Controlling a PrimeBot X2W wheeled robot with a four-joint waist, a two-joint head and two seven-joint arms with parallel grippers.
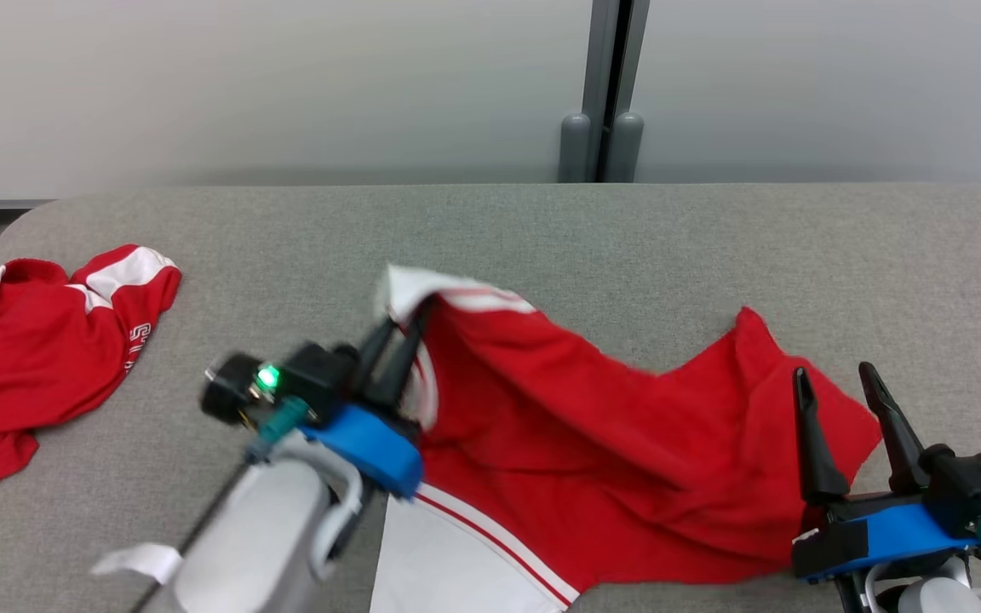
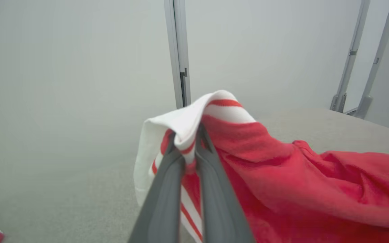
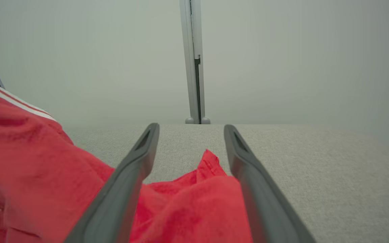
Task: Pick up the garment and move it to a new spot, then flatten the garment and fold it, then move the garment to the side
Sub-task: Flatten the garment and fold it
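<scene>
A red garment (image 1: 593, 451) with white trim and red stripes lies rumpled across the middle of the grey table (image 1: 542, 230). My left gripper (image 1: 401, 328) is shut on the garment's white-edged left end, which is lifted off the table. In the left wrist view the fingers (image 2: 167, 189) pinch the white and red striped hem of the garment (image 2: 299, 189). My right gripper (image 1: 835, 383) stands open over the garment's right end, with red cloth (image 3: 194, 202) lying between and below its fingers (image 3: 127, 182), not pinched.
A second red and white garment (image 1: 39, 349) lies bunched at the table's left edge. A grey post (image 1: 605, 94) stands behind the table against the pale wall. Bare grey table surface stretches along the back and at the far right.
</scene>
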